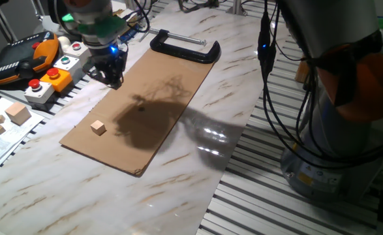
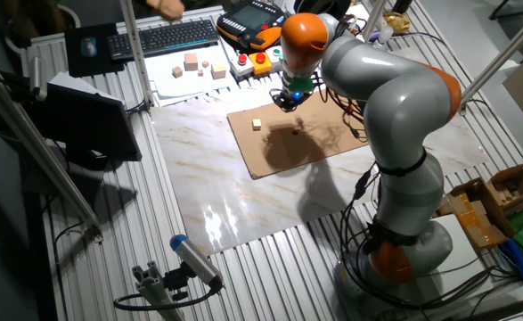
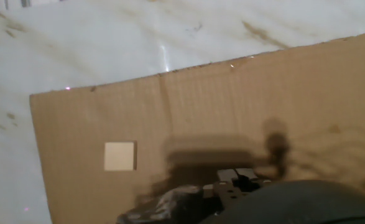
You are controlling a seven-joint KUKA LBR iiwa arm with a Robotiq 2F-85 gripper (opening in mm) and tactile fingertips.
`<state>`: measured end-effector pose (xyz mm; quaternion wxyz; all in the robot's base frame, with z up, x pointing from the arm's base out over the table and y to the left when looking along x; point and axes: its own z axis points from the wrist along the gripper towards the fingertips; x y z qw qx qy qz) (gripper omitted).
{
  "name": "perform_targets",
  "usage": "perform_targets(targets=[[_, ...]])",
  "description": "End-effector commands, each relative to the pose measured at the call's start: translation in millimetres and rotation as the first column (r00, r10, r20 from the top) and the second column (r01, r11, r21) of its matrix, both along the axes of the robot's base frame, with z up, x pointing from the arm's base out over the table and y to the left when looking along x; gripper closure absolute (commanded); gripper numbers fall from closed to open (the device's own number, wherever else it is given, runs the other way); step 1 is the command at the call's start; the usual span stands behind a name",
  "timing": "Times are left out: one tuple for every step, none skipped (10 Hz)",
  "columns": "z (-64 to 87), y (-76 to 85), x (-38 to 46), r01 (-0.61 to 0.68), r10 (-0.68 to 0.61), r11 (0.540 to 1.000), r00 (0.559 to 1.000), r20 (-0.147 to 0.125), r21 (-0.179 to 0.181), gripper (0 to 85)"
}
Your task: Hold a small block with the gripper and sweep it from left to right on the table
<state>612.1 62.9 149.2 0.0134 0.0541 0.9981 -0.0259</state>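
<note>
We see the small block (image 1: pixel 98 126) resting free on the cardboard sheet (image 1: pixel 158 85) that lies on the desk (image 1: pixel 178 189); the pincer (image 1: pixel 115 81) hangs over the sheet's far edge, holding nothing, its jaw gap unreadable; the block lies apart from it, toward the sheet's near corner; being a cube, it offers no long axis.

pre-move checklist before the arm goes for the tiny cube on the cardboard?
1. Tiny light-tan wooden cube visible, alone on flat brown cardboard sheet: ok.
2. Cube held by black two-finger gripper: not ok, apart.
3. Gripper open: cannot tell.
4. Gripper over the cube: not ok, it is off to one side of the cube.
5. Black C-clamp away from the cube: ok.
6. Cube on white marble-patterned tabletop: not ok, on the cardboard.
</note>
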Motion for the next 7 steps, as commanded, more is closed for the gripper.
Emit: perform_targets(targets=[[1.6, -1.9, -2.7, -0.012, 0.012, 1.000, 1.000, -0.006, 0.004, 84.3], [2.9, -3.9, -5.6, -0.030, 0.030, 1.000, 0.999, -0.014, 0.005, 84.3], [3.1, -5.6, -6.3, -0.045, 0.046, 0.999, 0.999, -0.021, 0.012, 84.3], [2.5, -6.1, -5.7, -0.058, 0.058, 0.998, 0.998, -0.023, 0.012, 84.3], [2.1, -6.8, -5.1, -0.061, 0.061, 0.998, 0.998, -0.020, 0.007, 84.3], [2.2, -7.1, -5.3, -0.062, 0.062, 0.998, 0.998, -0.021, 0.002, 84.3], [2.4, -7.6, -5.5, -0.064, 0.064, 0.998, 0.998, -0.024, 0.002, 84.3]])
